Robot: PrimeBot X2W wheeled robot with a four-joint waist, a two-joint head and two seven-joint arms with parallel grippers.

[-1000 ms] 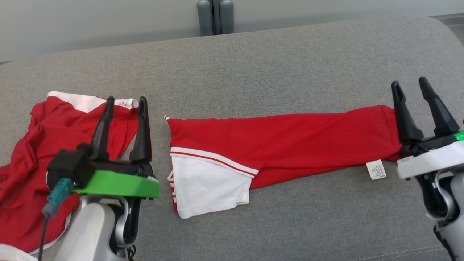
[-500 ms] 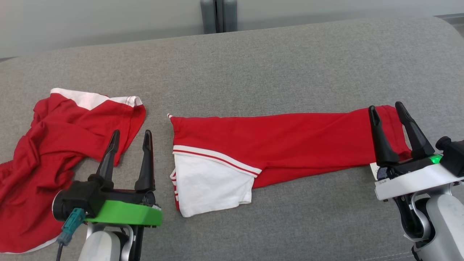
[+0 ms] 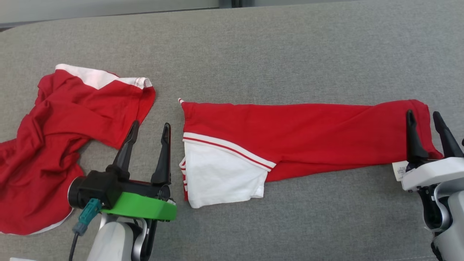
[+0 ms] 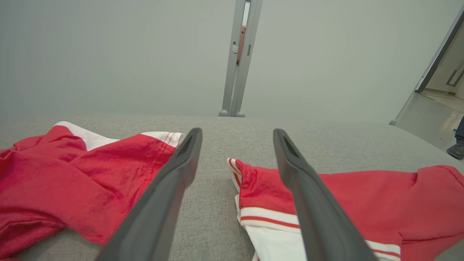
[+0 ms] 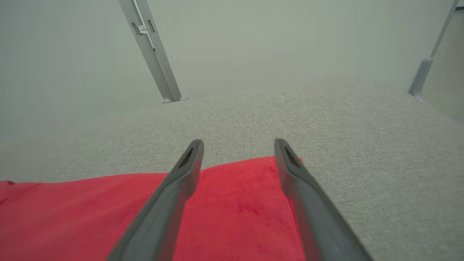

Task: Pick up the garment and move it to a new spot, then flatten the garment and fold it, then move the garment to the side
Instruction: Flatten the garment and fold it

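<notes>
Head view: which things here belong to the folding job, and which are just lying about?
Likely in the job:
long folded red garment
left tool, open beside its white end
right tool, open over its other end

Just lying about:
crumpled red garment on the left
metal post behind

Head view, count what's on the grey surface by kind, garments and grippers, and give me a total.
Garments: 2 (crumpled garment on the left, folded garment in the middle)
Grippers: 2 (left gripper, right gripper, both open)
Total: 4
</notes>
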